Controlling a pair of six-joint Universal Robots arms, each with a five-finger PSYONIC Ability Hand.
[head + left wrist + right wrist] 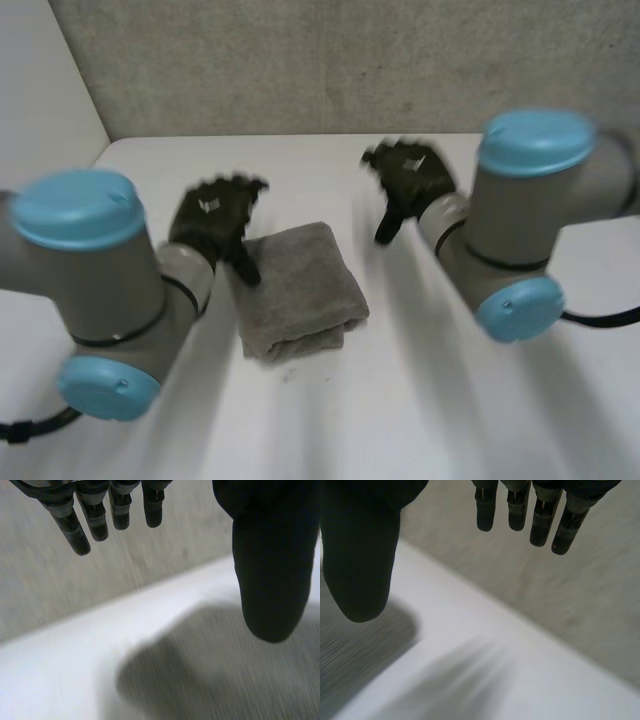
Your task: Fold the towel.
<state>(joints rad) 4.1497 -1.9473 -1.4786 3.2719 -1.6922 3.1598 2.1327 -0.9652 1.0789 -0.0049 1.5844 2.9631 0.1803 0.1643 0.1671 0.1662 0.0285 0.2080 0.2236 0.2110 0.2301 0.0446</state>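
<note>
Between the left robot hand and the right robot hand, the towel lies on the tabletop as a thick folded pad, nearer the left. Both hang with fingers straight, holding nothing, probably because the fold looks finished.

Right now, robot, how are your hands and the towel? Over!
Left hand open, by the towel. Right hand open, clear of it. Towel folded on table. Nothing blocking.

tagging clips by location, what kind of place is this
Most likely a robotics lab or test bench: a white table against a plain grey wall, with the robot's left hand and right hand open near one folded towel.
</note>
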